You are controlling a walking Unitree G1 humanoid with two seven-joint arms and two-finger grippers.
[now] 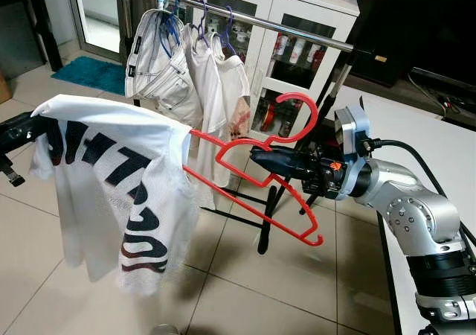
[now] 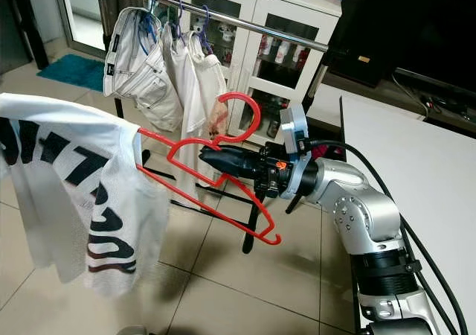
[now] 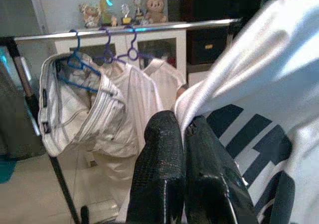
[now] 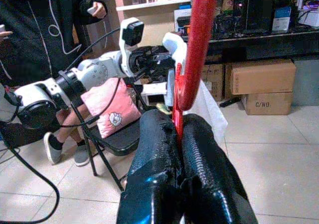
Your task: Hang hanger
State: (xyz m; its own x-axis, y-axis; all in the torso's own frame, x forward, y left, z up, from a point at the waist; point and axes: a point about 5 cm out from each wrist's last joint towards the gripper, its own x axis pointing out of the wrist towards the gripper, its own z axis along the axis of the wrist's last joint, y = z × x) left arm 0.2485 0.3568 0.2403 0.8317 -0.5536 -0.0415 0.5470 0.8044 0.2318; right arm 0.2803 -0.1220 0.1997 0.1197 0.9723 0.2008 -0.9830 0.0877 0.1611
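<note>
Seemingly "C/NO." on cardboard box (image 4: 262, 103) (blurred print).

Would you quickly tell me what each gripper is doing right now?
Left gripper: shut on the white T-shirt.
Right gripper: shut on the red hanger, just below its hook.

rail (image 1: 297, 27) right part bare | hung clothes (image 1: 186, 74) crowd left

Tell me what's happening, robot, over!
Right gripper shut on red hanger. Left gripper shut on white shirt, half on hanger. Rail ahead, clothes already hanging there.
</note>
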